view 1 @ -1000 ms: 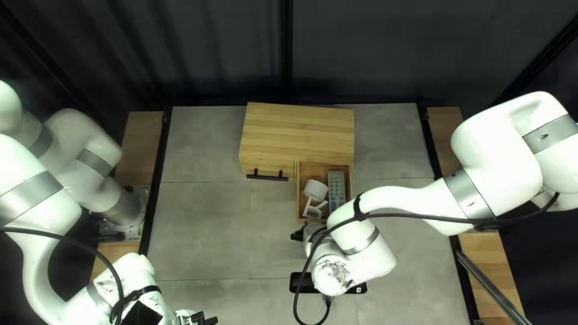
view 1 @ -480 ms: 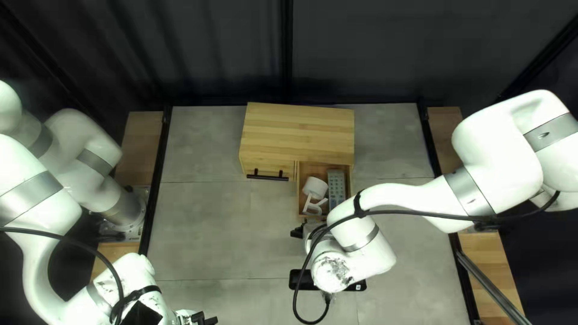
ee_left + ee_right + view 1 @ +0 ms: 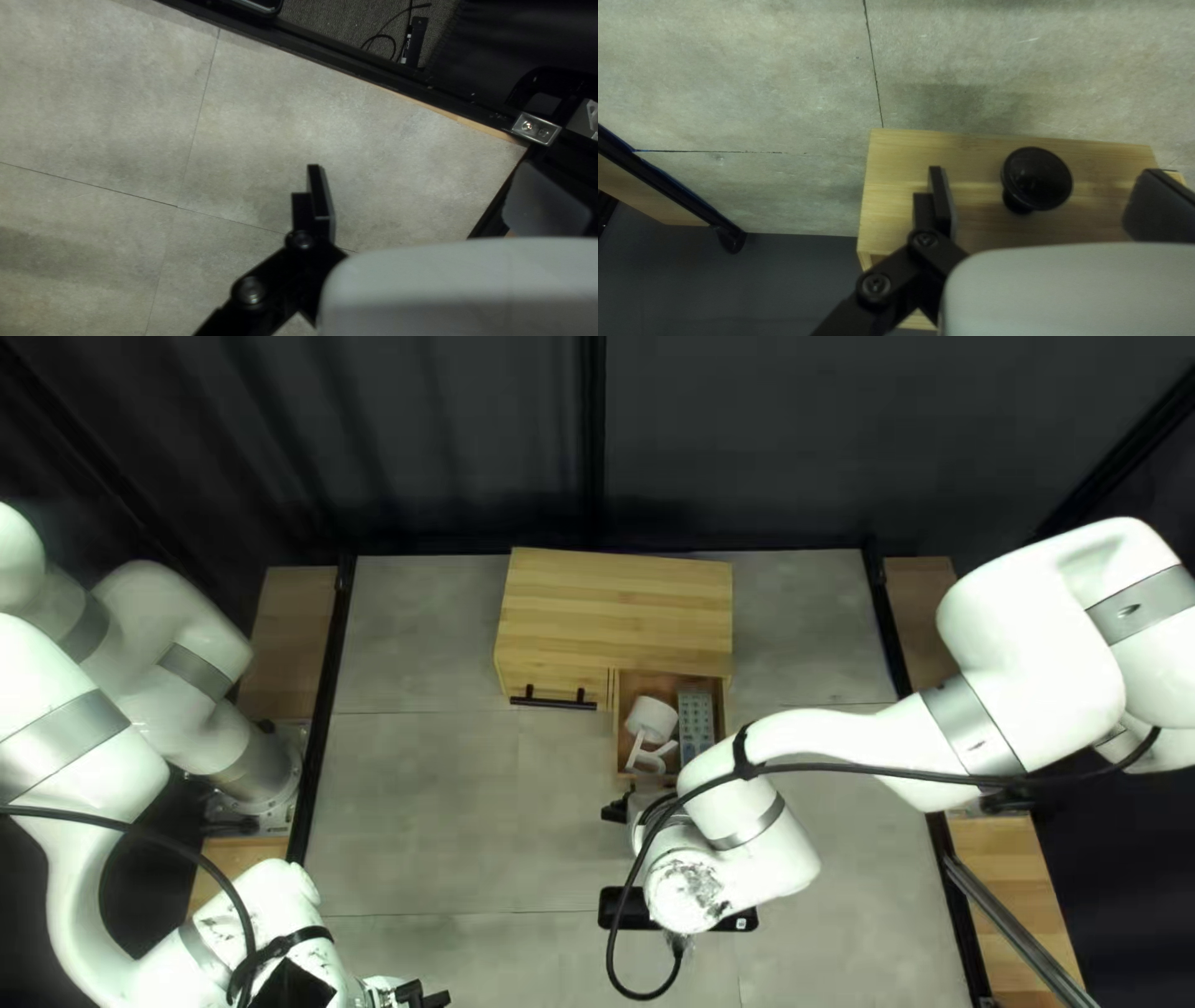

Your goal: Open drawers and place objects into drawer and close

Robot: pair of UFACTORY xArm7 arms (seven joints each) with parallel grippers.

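In the top left view, my right gripper (image 3: 614, 812) is just in front of the wooden cabinet's (image 3: 616, 610) pulled-out right drawer (image 3: 616, 744), partly hidden by its arm. A white cylinder (image 3: 651, 717), a white R-shaped piece (image 3: 649, 757) and a grey remote (image 3: 696, 724) lie inside. The right wrist view has the gripper (image 3: 1042, 173) open around the round black knob (image 3: 1036, 178) on the drawer front (image 3: 971, 146), touching neither side. My left gripper (image 3: 423, 997) is near the bottom edge; its wrist view shows the gripper (image 3: 420, 167) open over bare table.
The cabinet's left drawer (image 3: 548, 678) is closed, with a black bar handle (image 3: 553, 703). Black rails (image 3: 320, 709) run along the table's sides. My right forearm (image 3: 834, 741) crosses the table's right half, its cable hanging over it.
The right drawer has slid some way inward with its contents, and my right gripper has moved a little toward the cabinet. The left arm stays put.
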